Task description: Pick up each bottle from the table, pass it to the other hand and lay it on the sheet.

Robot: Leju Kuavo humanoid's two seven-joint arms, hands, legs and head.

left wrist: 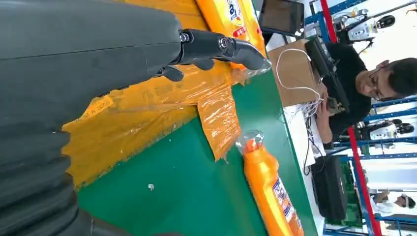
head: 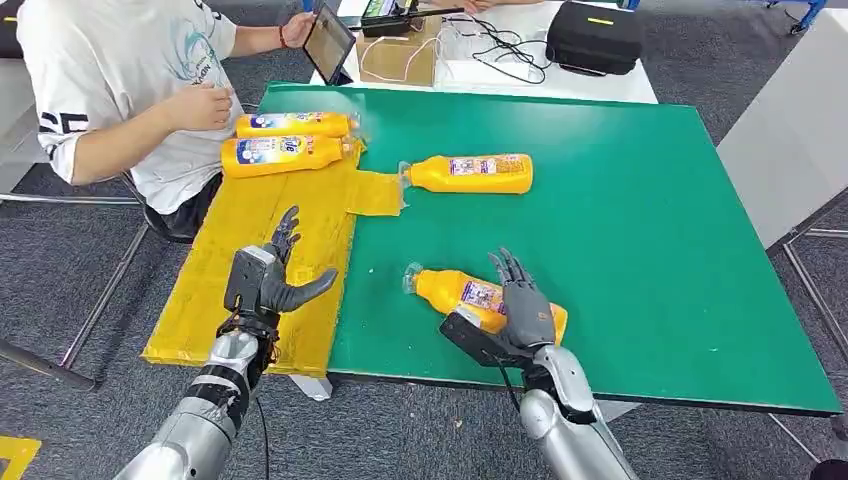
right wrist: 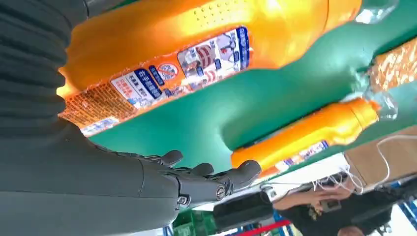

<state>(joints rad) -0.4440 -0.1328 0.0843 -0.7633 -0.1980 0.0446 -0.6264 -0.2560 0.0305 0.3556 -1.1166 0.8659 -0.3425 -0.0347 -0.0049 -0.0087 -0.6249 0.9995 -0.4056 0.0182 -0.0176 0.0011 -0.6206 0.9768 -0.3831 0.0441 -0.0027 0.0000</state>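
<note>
An orange bottle (head: 455, 290) lies on its side near the front edge of the green table (head: 640, 220). My right hand (head: 522, 305) is at its base end, fingers stretched out and apart, not closed on it. The right wrist view has this bottle (right wrist: 196, 44) close by the palm and the fingers (right wrist: 206, 179) straight. A second bottle (head: 470, 173) lies further back on the green. Two more bottles (head: 290, 140) lie on the yellow sheet (head: 250, 250). My left hand (head: 268, 280) hovers over the sheet, open and holding nothing.
A person (head: 130, 90) sits at the table's back left corner, holding a tablet (head: 328, 42) beside the bottles on the sheet. Behind stands a white table with cables, a cardboard box (head: 400, 55) and a black case (head: 595, 35). A white panel (head: 790, 130) stands at the right.
</note>
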